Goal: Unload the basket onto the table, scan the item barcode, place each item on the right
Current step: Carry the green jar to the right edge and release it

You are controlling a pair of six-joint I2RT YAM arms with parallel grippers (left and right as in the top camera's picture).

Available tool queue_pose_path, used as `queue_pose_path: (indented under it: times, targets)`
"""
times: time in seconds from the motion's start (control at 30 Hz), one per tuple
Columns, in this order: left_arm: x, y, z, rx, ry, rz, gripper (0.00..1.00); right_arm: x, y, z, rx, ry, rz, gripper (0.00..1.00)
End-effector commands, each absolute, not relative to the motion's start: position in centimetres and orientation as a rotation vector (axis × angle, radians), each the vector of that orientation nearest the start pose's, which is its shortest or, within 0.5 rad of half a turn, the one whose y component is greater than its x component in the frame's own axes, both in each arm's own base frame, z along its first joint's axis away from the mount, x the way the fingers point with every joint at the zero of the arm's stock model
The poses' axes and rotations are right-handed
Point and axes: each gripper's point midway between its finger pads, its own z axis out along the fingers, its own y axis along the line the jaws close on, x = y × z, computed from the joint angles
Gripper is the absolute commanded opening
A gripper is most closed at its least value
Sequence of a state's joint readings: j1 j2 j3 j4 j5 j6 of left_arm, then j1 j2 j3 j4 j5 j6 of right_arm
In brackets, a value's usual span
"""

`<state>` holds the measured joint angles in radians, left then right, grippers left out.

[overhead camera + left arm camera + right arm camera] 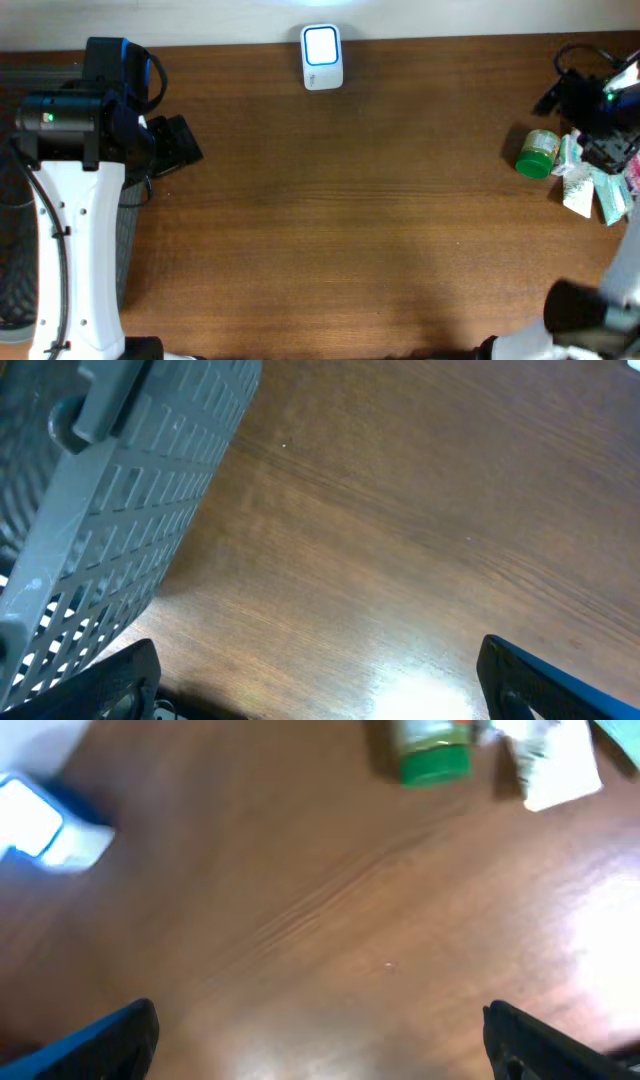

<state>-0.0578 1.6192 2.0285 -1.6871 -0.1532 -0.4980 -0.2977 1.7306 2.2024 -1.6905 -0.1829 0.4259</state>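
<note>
The scanner (322, 57), a small white box with a lit blue-white face, stands at the table's far edge in the middle; the right wrist view shows the scanner (45, 825) at its left. A green-capped bottle (538, 152) lies at the right beside white and teal packets (590, 188). The right wrist view has the bottle (432, 750) and a white packet (552, 765) along its top edge. My right gripper (320, 1040) is open over bare wood, holding nothing. My left gripper (320, 680) is open too, empty, at the table's left side (180, 148).
A grey slotted basket (110, 510) stands just left of the left gripper, on the table at its left edge (20, 270). The right arm (595, 105) hangs over the packets at the right edge.
</note>
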Motion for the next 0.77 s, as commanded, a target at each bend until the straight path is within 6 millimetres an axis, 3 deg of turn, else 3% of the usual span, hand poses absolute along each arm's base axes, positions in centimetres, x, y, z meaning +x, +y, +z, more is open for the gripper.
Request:
queue_pose_path:
  times: [0.0, 0.07, 0.17, 0.27, 0.4, 0.73]
  targets:
    - [30.3, 1.0, 30.4, -0.666, 2.712, 0.081, 0.99, 30.3, -1.8, 32.2, 0.694, 2.685, 0.322, 0.99]
    - [30.3, 1.0, 30.4, -0.666, 2.712, 0.081, 0.99, 27.2, 1.0, 32.1, 0.551, 2.721, 0.285, 0.99]
    - [30.3, 1.0, 30.4, -0.666, 2.712, 0.081, 0.99, 23.1, 3.4, 31.7, 0.399, 2.744, 0.274, 0.99]
    - [30.3, 1.0, 30.4, -0.666, 2.712, 0.081, 0.99, 19.5, 4.1, 31.3, 0.334, 2.729, 0.293, 0.99]
    - [30.3, 1.0, 30.4, -0.666, 2.712, 0.081, 0.99, 18.8, 4.1, 31.7, 0.328, 2.702, 0.304, 0.99]
    - [30.3, 1.0, 30.4, -0.666, 2.712, 0.081, 0.99, 20.9, 4.3, 29.7, 0.351, 2.81, 0.278, 0.99]
